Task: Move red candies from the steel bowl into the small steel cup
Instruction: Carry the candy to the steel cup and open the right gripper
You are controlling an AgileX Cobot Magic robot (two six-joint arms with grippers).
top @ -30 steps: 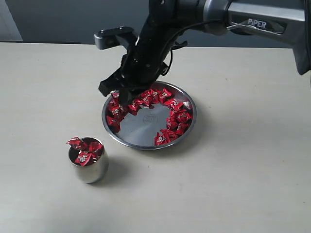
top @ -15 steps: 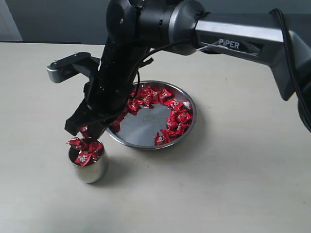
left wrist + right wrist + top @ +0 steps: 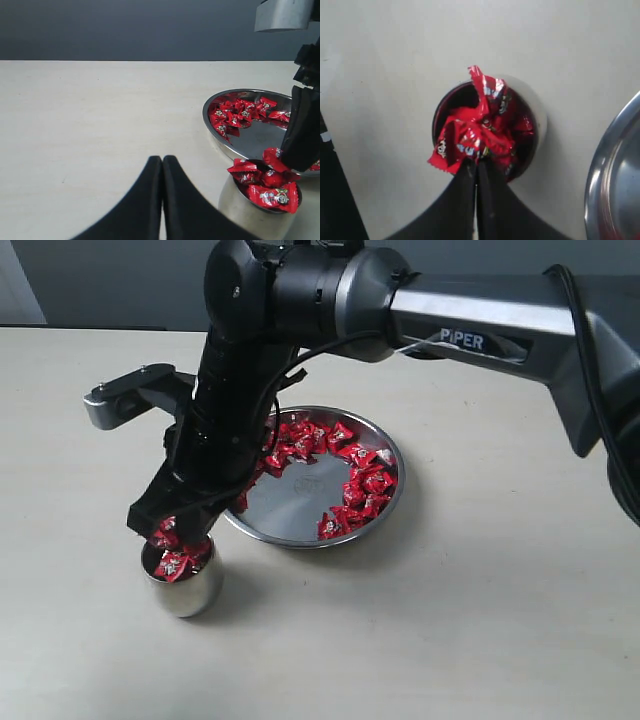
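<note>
Right tool shut, seemingly pinching a red candy over your heaped small steel cup; release could spill.

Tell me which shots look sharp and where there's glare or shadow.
Exterior view: sharp, even light, a soft shadow beside the small steel cup, pale sheen on the steel bowl. Left wrist view: crisp, the left pincer a featureless black. Right wrist view: softest, red candies slightly blurred at the right pincer.
</note>
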